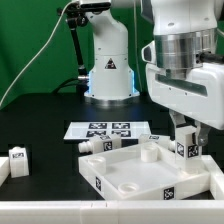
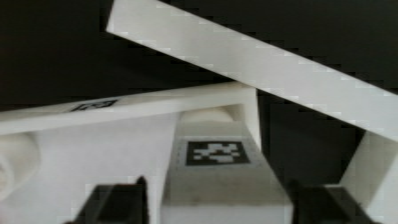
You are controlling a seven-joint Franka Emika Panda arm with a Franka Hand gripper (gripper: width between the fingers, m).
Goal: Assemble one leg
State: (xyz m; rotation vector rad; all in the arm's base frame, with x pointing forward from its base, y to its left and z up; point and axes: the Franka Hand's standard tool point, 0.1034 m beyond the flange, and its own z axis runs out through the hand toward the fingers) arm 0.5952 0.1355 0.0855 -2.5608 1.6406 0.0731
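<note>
My gripper is opening around a leg, a short white peg with a black-and-white tag. The leg is upright over the far corner of the big white square panel, at the exterior view's right. In the wrist view the leg sits between my two dark fingers, tag facing the camera, and my gripper is opening at its sides. The panel's white walls cross behind the leg. Whether the leg's lower end touches the panel is hidden.
The marker board lies behind the panel. Two more legs lie by the panel's far edge, and another lies at the exterior view's left. A short white stub stands inside the panel. The robot base is at the back.
</note>
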